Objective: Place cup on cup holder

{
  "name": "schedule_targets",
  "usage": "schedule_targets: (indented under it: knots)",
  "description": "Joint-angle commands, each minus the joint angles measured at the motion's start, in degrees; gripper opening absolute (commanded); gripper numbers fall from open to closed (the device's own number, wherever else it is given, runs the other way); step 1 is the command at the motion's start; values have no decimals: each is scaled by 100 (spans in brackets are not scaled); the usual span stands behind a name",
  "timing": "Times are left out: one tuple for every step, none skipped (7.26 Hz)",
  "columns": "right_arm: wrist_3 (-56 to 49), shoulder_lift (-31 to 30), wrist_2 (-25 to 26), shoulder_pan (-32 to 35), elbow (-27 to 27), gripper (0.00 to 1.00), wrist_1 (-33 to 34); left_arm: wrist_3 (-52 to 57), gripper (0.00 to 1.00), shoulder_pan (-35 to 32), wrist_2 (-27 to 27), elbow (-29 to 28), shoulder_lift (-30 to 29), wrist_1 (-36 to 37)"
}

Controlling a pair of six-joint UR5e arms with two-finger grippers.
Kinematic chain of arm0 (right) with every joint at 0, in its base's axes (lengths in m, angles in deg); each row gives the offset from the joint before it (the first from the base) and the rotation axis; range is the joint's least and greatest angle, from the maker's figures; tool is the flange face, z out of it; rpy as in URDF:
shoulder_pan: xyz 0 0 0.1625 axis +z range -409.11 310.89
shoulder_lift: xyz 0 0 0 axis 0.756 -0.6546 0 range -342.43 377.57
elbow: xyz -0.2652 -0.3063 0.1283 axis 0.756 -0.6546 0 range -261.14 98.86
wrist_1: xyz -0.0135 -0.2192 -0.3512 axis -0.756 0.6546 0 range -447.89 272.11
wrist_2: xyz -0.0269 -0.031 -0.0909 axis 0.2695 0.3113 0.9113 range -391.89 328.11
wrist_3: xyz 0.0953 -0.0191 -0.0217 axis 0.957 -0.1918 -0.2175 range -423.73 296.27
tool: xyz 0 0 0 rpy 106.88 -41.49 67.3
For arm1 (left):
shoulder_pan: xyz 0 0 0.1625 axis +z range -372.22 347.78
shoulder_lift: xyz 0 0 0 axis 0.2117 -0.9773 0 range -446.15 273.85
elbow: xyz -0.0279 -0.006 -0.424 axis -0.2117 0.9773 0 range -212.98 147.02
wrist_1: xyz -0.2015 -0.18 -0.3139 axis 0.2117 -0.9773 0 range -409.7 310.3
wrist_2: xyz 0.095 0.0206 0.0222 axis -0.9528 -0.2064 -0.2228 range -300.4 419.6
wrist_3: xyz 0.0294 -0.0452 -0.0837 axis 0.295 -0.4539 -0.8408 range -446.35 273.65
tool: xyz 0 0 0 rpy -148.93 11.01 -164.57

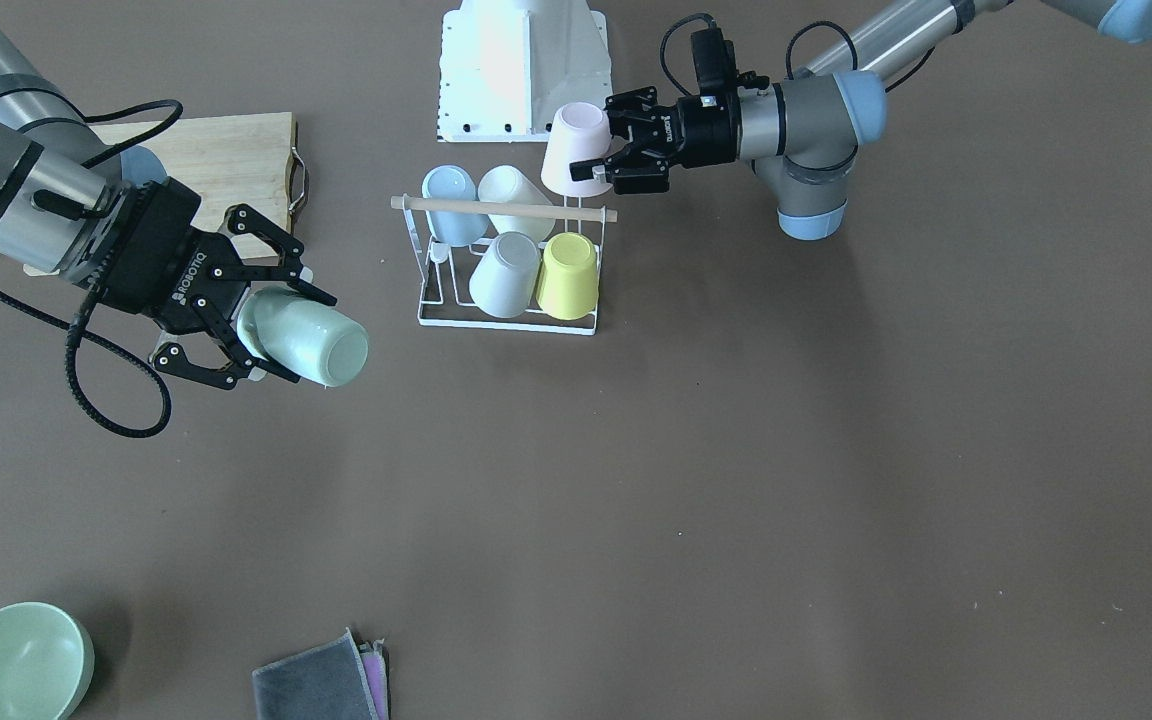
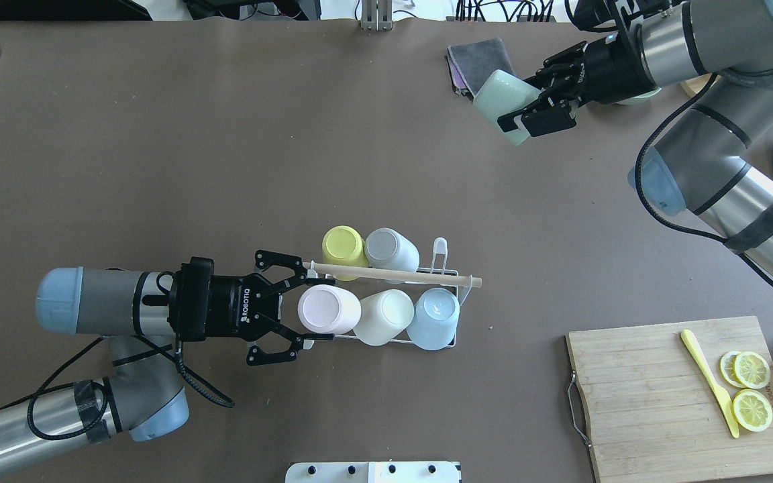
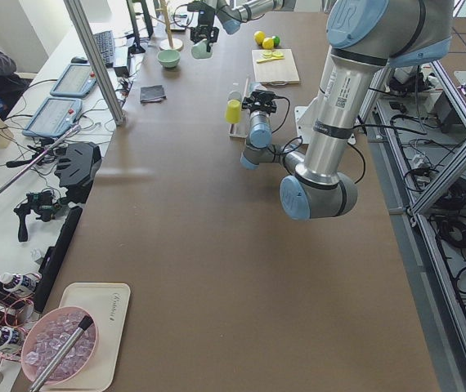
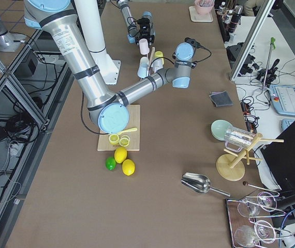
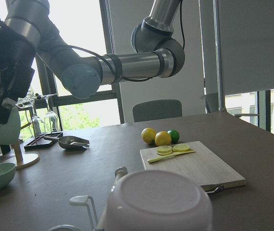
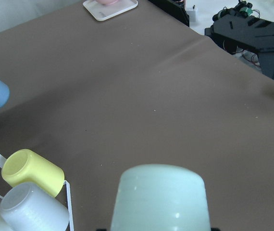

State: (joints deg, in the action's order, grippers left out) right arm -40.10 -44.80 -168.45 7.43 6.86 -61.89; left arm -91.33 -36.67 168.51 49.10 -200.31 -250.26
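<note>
The step in hand looks like seating a cup on its peg. The left gripper (image 2: 314,305) is clamped on the pink cup (image 2: 329,308), mouth down. It holds the cup at the end of the cup holder (image 2: 400,274) nearest that arm, on the robot's side of the wooden rod. In the front-facing and right-side views the pink cup sits higher than the four cups already racked, so it seems raised above its peg, not down on it. The next move probably calls for a straight descent, so the cup's mouth slips over the upright wire clear of the rod and the white cup beside it. Only then should the grip loosen.

The right gripper (image 1: 311,338) holds a pale green cup (image 1: 336,350) on its side above the worktop (image 2: 225,168), well apart from the holder. One bare peg (image 2: 439,247) shows beside the blue cup, likely that cup's place.
</note>
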Motion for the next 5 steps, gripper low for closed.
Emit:
schedule_targets:
  knots:
    - [464,-152,854,-474,-151,56,-1363,155,98,20,-19,-121,-36,16]
    - [475,-196,1346,-843,-291,56,-1909,155,99,20,-19,-122,-45,25]
    - [528,-205,1690,-1056,-431,56,-2454,129,99,20,-19,-96,-45,25]
    - [537,-284,2138,-1319,-442,57,-2972,94,99,20,-19,-44,-45,34]
    - [554,-467,2377,-1591,-450,57,-3439,-385,99,-50,-11,53,-36,34]
